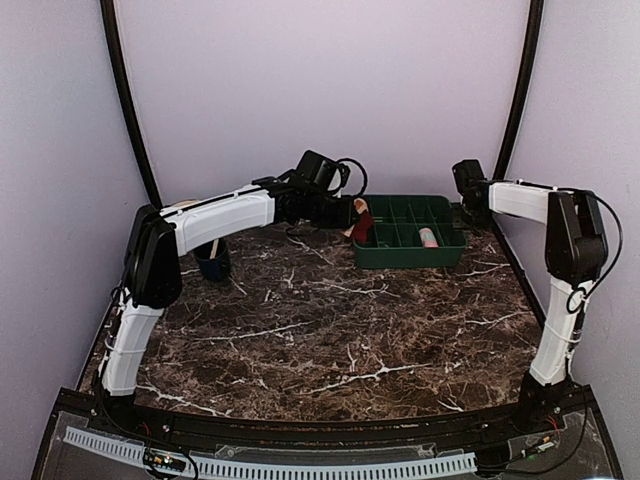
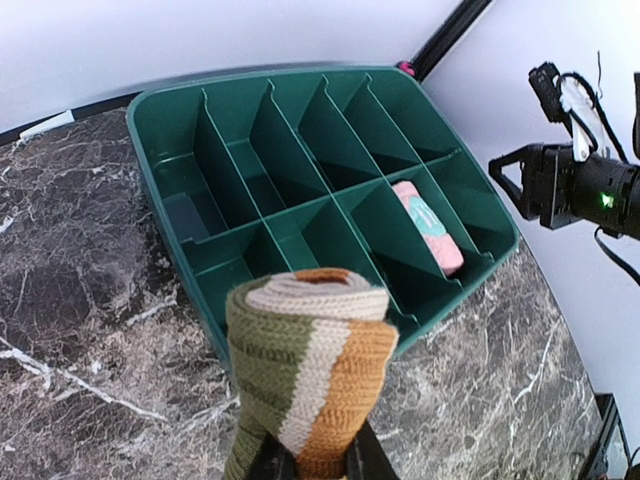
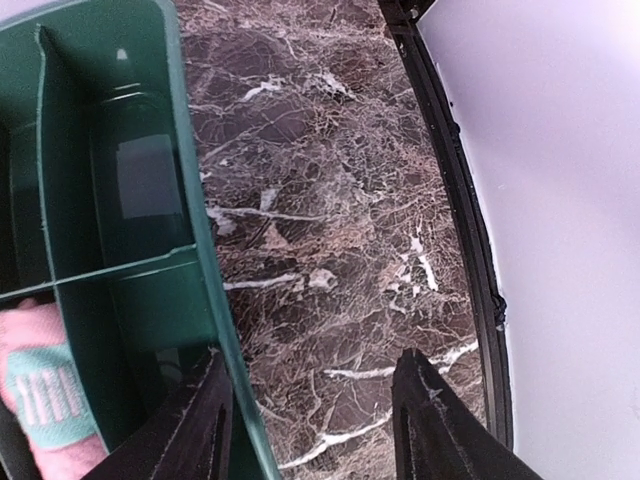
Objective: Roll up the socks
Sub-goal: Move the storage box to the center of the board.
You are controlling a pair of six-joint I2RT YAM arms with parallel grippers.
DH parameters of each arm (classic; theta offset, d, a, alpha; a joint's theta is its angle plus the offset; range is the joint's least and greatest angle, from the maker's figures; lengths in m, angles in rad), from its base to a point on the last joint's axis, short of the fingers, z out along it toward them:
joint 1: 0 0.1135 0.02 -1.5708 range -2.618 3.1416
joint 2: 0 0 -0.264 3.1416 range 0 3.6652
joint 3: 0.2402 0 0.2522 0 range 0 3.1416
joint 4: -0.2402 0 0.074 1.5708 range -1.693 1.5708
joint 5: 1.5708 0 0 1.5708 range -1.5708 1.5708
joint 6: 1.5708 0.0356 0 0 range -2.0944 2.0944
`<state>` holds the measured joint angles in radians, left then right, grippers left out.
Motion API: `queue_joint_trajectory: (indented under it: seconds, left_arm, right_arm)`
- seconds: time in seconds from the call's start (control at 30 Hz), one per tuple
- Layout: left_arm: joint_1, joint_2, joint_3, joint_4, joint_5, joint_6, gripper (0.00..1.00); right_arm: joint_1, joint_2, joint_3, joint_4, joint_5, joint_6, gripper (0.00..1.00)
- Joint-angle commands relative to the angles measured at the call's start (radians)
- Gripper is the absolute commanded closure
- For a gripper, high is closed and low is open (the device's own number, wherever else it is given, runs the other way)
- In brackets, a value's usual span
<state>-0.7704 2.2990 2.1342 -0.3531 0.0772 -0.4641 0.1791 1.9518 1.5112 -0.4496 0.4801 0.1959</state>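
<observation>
Clamping rolled green-cream-orange striped sock (image 2: 310, 380) in left fingers (image 2: 268, 462), right fingers (image 3: 430, 420) spread wide, empty

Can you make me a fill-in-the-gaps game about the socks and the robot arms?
The pink sock lies in a tray coloured ___.
The left gripper holds the striped sock, which is ___ up.
The right gripper holds nothing; its jaws are ___.
Missing words: green; rolled; open.
</observation>
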Motion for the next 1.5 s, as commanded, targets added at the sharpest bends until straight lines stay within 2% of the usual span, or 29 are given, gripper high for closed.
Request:
queue_joint_trajectory:
  seconds: [0.0,0.27,0.4,0.47,0.8,1.47]
  left_arm:
    - [0.002,0.019,0.067,0.035,-0.043,-0.048,1.0]
    - [0.002,0.064,0.135,0.017,-0.063,-0.063,1.0]
    - [0.002,0.068,0.136,0.018,-0.073,-0.069,1.0]
    - [0.002,0.067,0.138,0.019,-0.076,-0.07,1.0]
    - [0.0,0.069,0.135,0.013,-0.079,-0.076,1.0]
    - [-0.003,0.069,0.133,0.011,-0.092,-0.073,1.0]
  right_arm:
    - [-0.024,0.045,0.051,0.026,0.017,-0.018,0.49]
    - [-0.068,0.102,0.075,0.02,-0.086,-0.024,0.5]
    - [-0.069,0.083,0.034,0.033,-0.144,-0.018,0.51]
    - [-0.069,0.041,-0.025,0.097,-0.162,-0.007,0.51]
    - [-0.069,-0.056,-0.092,0.122,-0.186,0.013,0.5]
    - [-0.069,-0.091,-0.138,0.123,-0.255,0.018,0.5]
